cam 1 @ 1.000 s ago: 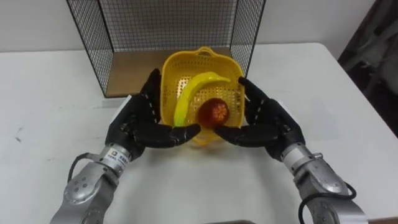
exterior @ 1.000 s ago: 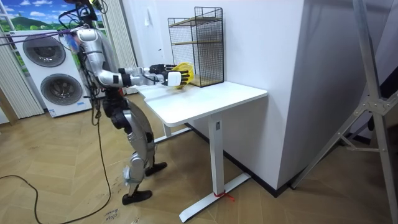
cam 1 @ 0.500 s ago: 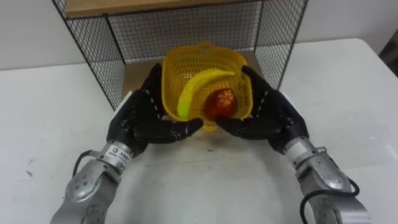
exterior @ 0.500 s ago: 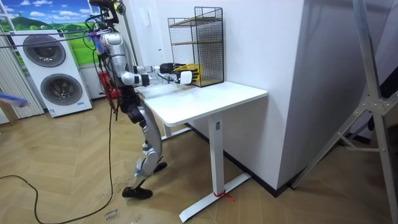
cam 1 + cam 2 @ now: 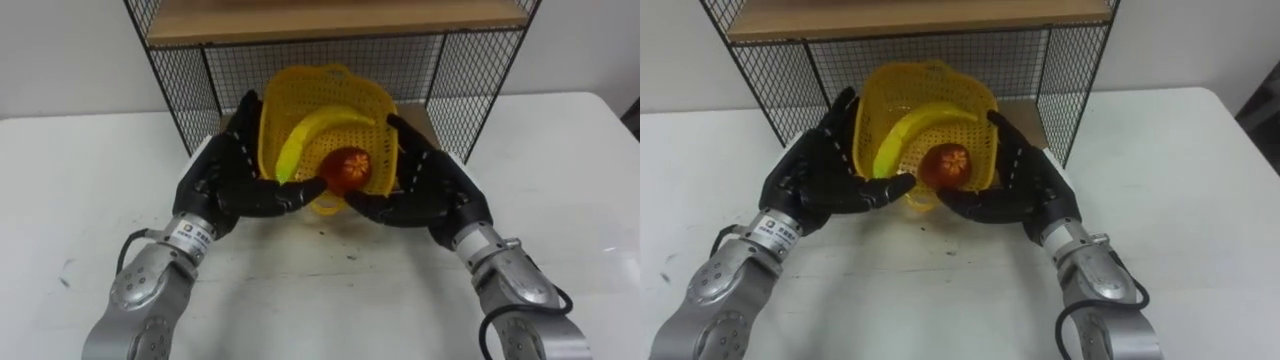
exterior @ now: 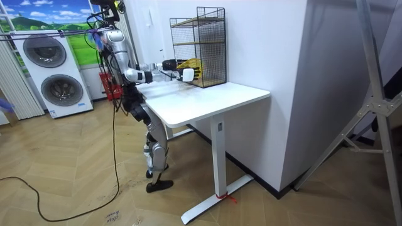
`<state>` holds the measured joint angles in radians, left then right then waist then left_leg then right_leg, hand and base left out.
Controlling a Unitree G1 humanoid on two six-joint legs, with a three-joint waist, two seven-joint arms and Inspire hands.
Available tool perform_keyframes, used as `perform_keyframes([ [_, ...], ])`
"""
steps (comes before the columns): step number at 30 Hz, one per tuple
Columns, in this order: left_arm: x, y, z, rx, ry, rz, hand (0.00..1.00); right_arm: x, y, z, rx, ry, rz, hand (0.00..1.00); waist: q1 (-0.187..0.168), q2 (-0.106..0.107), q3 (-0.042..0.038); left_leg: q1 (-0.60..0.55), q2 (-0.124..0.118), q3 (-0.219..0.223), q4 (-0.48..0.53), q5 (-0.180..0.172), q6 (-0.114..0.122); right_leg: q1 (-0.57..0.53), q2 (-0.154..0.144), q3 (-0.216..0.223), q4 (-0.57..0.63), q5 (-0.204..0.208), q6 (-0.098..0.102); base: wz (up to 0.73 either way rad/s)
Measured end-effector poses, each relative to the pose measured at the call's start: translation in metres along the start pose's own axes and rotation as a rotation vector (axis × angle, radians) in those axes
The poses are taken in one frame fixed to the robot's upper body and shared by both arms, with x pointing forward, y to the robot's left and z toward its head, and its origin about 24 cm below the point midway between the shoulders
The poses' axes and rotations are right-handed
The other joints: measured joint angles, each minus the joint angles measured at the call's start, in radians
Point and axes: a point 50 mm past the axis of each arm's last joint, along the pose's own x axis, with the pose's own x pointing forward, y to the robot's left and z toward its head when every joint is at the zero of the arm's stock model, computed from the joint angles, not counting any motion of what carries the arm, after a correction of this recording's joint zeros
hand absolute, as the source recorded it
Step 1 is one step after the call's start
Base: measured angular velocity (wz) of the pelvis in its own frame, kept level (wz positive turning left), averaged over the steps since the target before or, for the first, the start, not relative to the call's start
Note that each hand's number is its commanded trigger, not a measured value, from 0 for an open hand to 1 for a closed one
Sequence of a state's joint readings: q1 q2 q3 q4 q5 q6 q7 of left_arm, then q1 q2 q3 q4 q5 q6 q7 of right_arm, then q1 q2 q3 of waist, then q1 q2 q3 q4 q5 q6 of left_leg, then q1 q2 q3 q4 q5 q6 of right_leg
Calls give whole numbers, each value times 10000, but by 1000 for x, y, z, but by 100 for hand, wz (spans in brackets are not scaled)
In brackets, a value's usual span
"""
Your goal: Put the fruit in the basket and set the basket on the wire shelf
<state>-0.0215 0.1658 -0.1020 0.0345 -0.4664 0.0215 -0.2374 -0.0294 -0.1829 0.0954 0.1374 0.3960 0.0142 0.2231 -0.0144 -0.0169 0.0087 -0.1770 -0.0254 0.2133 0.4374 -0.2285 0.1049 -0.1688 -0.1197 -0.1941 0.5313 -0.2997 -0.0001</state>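
Note:
A yellow mesh basket (image 5: 290,105) is held off the white table (image 5: 90,180), tipped toward me, with its far rim at the mouth of the black wire shelf (image 5: 470,90). A banana (image 5: 305,135) and a round red fruit (image 5: 346,170) lie inside it. My left hand (image 5: 225,185) presses against the basket's left wall and my right hand (image 5: 430,190) against its right wall, fingers straight along the sides and thumbs over the near edge. In the room view the basket (image 6: 190,66) is level with the lower tier of the shelf (image 6: 210,44).
The shelf has a wooden board (image 5: 330,20) as its upper tier and a brown floor panel behind the basket. White table surface spreads to both sides. In the room view I stand at the table's end, with washing machines (image 6: 59,88) behind me.
I have stepped up to the table and stand more upright. The basket, carried between both hands, has moved forward toward the shelf's lower opening; the upper board has come into view.

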Motion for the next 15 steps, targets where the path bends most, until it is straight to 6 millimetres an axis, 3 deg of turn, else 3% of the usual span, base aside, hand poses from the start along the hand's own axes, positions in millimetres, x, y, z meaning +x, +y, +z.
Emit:
perform_keyframes([
  [5,1,0,2,117,-20,-106,0,3,-1,4,-52,-130,-45,0,81,-1,2,151,118,17,-488,294,-104,189,213,-40,-656,357,-121,-5],
  [15,2,2,-2,237,189,-17,0,11,1,14,-156,-376,-129,0,223,22,35,395,144,-73,-1068,584,-207,476,378,-122,-1272,620,-203,2],
])
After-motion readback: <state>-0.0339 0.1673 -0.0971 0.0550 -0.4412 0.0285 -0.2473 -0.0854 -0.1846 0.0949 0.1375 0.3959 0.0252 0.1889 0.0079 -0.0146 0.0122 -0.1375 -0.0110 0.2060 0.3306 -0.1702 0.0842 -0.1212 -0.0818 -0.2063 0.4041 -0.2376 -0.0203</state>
